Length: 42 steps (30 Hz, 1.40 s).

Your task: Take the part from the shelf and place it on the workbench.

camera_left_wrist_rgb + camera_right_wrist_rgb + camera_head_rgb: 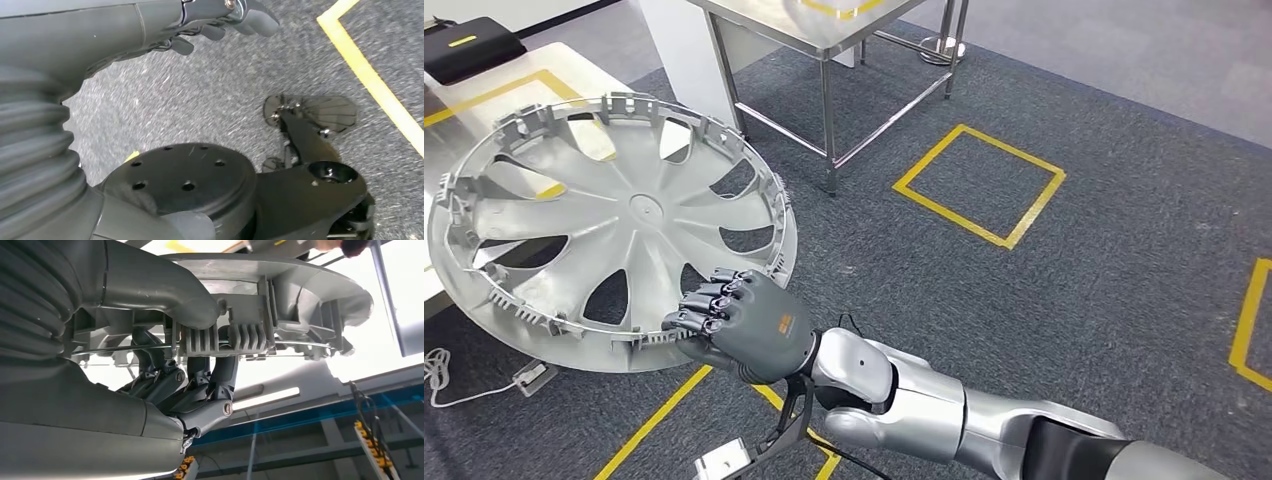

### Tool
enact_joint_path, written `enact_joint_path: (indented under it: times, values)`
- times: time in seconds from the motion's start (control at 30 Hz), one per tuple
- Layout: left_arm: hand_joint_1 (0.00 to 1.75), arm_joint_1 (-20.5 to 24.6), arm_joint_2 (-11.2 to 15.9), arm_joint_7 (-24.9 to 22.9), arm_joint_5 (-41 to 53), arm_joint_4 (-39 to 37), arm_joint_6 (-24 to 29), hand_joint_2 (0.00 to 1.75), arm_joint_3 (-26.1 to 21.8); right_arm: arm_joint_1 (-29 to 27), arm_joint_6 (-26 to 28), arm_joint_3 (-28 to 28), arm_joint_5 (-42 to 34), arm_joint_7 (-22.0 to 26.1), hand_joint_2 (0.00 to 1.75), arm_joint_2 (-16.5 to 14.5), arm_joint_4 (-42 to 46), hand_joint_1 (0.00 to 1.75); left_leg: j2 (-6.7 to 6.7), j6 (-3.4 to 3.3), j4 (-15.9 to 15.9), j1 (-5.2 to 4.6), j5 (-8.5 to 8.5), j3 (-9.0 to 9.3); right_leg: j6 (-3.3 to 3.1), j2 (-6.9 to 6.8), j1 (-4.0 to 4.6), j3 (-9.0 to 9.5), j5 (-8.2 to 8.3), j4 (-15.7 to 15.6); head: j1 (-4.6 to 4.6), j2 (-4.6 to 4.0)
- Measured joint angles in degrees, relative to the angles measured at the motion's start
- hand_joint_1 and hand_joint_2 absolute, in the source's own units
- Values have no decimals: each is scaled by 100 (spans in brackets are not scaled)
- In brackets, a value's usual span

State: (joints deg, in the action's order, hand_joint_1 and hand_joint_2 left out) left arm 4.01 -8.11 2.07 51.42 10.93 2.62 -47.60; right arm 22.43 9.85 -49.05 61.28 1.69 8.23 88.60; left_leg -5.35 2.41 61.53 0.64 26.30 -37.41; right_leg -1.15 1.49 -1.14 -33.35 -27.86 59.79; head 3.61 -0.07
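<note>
One large silver plastic wheel cover (614,225) is hanging tilted over the grey carpet floor (1074,290), right hand (744,325) gripping its rim, fingers (220,377) clamped underneath in the wrist view; left hand (220,20) is dangling, fingers loosely curled, holding nothing.

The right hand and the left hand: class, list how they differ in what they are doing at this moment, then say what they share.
1. The right hand grips the rim of the silver wheel cover; the left hand holds nothing.
2. The right hand is raised in front of the robot near a metal table; the left hand hangs above the grey carpet.
Shared: both have dark fingers and a grey ribbed wrist cover.
</note>
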Motion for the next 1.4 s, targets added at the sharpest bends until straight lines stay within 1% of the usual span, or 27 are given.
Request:
enact_joint_path:
  times: [0.07, 0.13, 0.17, 0.23, 0.3, 0.37, 0.43, 0.47, 0.53, 0.6, 0.67, 0.7, 0.73, 0.8, 0.87, 0.9, 0.93, 0.97, 1.0, 1.03, 1.1, 1.17, 1.2, 1.23, 1.3, 1.37, 1.4]
  values:
    - [0, 28, 11, -5, 3, 3, 0, 175, 0, -34, -17, 33, 20, 22, 175, -1, 17, 175, 363, 34, 637, -11, 352, -289, -53, -167, 22, 1, -4, -9, -25, 0]
    - [0, 45, 21, 3, 2, 5, -4, 175, 0, -60, -32, 47, 36, 40, 175, -8, 20, 175, 480, 57, 1307, -6, 620, -578, -72, -339, 42, -1, -14, -8, -24, 0]
    - [0, 46, 26, 9, 2, 5, -8, 175, 0, -65, -39, 48, 39, 44, 175, -14, 20, 175, 493, 59, 1397, -6, 611, -598, -74, -415, 45, 1, -17, -7, -25, 0]
    - [0, 47, 38, 26, 1, 7, -22, 175, 0, -65, -53, 50, 42, 53, 175, -33, 20, 175, 557, 39, 947, -9, 333, -318, -66, -551, 48, 14, -26, -6, -26, 0]
    - [0, 68, 50, 39, 1, 14, -31, 175, 0, -62, -63, 51, 43, 75, 175, -55, 20, 175, 799, -26, 168, -47, 75, 110, -34, -672, 70, 38, -48, -1, -28, 0]
    - [0, 99, 55, 37, 0, 19, -34, 175, 0, -52, -70, 54, 43, 104, 175, -68, 20, 175, 920, -121, -182, -91, 17, 278, 20, -783, 104, 51, -61, 0, -31, 0]
    - [0, 104, 58, 14, -4, 19, -35, 175, -1, -37, -76, 57, 43, 128, 175, -82, 20, 175, 787, -203, -196, -98, -8, 260, 84, -889, 117, 66, -70, -10, -33, 0]
    - [0, 96, 60, 0, -8, 19, -35, 175, -2, -27, -80, 60, 42, 135, 175, -93, 20, 175, 722, -235, -210, -85, -24, 259, 121, -843, 107, 64, -101, 15, -33, 0]
    - [0, 95, 60, -20, -17, 19, -35, 175, -5, -8, -93, 65, 36, 143, 175, -113, 16, 175, 597, -302, -239, -50, -60, 263, 192, -545, 77, -68, -300, 320, -18, 0]
    - [0, 104, 56, -23, -28, 18, -35, 175, -7, 0, -115, 68, 22, 166, 175, -117, -3, 175, 460, -339, -240, -35, -74, 246, 235, -248, 59, -415, -632, 1027, 7, 0]
    - [0, 97, 55, -21, -53, 17, -35, 175, -14, 1, -133, 68, 2, 203, 175, -116, -24, 175, 298, -347, -231, -33, -77, 235, 252, -188, 54, -694, -762, 1552, 19, 0]
    - [0, 90, 57, -22, -66, 17, -35, 175, -22, 2, -138, 68, -9, 218, 175, -117, -28, 175, 214, -343, -223, -31, -79, 233, 252, -179, 49, -695, -672, 1526, 19, 0]
    - [0, 83, 59, -23, -80, 17, -34, 175, -31, 6, -142, 68, -16, 226, 175, -117, -30, 175, 127, -334, -212, -27, -81, 233, 247, -150, 38, -584, -487, 1278, 20, 0]
    - [0, 82, 61, -25, -95, 17, -33, 175, -43, 26, -145, 68, -20, 234, 175, -119, -31, 175, -37, -293, -179, -22, -84, 213, 229, 126, -2, -225, -138, 496, 20, 0]
    - [0, 86, 63, -25, -101, 19, -32, 175, -48, 49, -144, 68, -18, 239, 175, -121, -31, 175, -174, -216, -161, -10, -101, 160, 206, 382, -21, -25, -30, 57, 20, 0]
    - [0, 81, 65, -25, -102, 19, -31, 175, -54, 56, -143, 68, -16, 240, 175, -127, -31, 175, -243, -168, -170, -2, -121, 133, 187, 404, -10, -14, -45, 32, 21, 0]
    - [0, 70, 68, -26, -102, 19, -31, 175, -64, 62, -143, 68, -16, 238, 175, -136, -31, 175, -314, -121, -191, 12, -146, 110, 155, 333, -7, -6, -26, 22, 22, 0]
    - [0, 53, 75, -26, -103, 17, -30, 175, -75, 68, -143, 68, -19, 233, 175, -146, -31, 175, -290, -85, -192, 17, -155, 92, 116, 256, -9, 9, -9, -2, 22, 0]
    - [0, 42, 80, -29, -104, 16, -28, 175, -85, 73, -141, 68, -26, 230, 175, -157, -30, 175, -166, -52, -143, 8, -124, 57, 76, 181, -15, 26, 8, -29, 8, 0]
    - [0, 39, 85, -34, -105, 16, -26, 175, -91, 76, -138, 69, -43, 225, 175, -162, -29, 175, 27, -24, 16, -1, -24, -27, 39, 99, -23, 43, 24, -57, -7, 0]
    - [0, 55, 91, -47, -106, 17, -22, 175, -93, 72, -130, 73, -91, 227, 175, -160, -28, 175, 404, 20, 661, -7, 326, -330, -3, -55, -9, 53, 26, -71, -39, 0]
    - [0, 64, 95, -63, -107, 17, -19, 175, -95, 68, -126, 76, -145, 235, 175, -156, -28, 175, 491, 56, 1305, 13, 566, -617, -15, -188, -2, 48, 20, -66, -41, 0]
    - [0, 60, 98, -72, -109, 17, -17, 175, -96, 67, -123, 77, -167, 241, 175, -155, -28, 175, 499, 68, 1371, 25, 540, -626, -14, -234, -3, 48, 17, -63, -41, 0]
    - [0, 55, 105, -78, -112, 17, -15, 175, -100, 67, -119, 77, -186, 248, 175, -156, -28, 175, 504, 74, 1202, 36, 415, -516, -8, -266, -4, 50, 14, -59, -41, 0]
    - [0, 52, 123, -84, -115, 18, -13, 175, -116, 69, -103, 77, -218, 277, 175, -156, -28, 175, 529, 64, 421, 47, 106, -65, 28, -306, -2, 53, -4, -40, -42, 0]
    - [0, 56, 131, -89, -115, 17, -9, 175, -133, 79, -79, 77, -246, 307, 175, -156, -27, 175, 544, -6, -119, 42, -24, 231, 74, -322, 26, 42, -25, -10, -40, 0]
    - [0, 55, 131, -93, -115, 16, -8, 175, -138, 84, -67, 77, -258, 314, 175, -156, -27, 175, 542, -42, -173, 38, -10, 255, 67, -320, 46, 34, -23, -3, -38, 0]
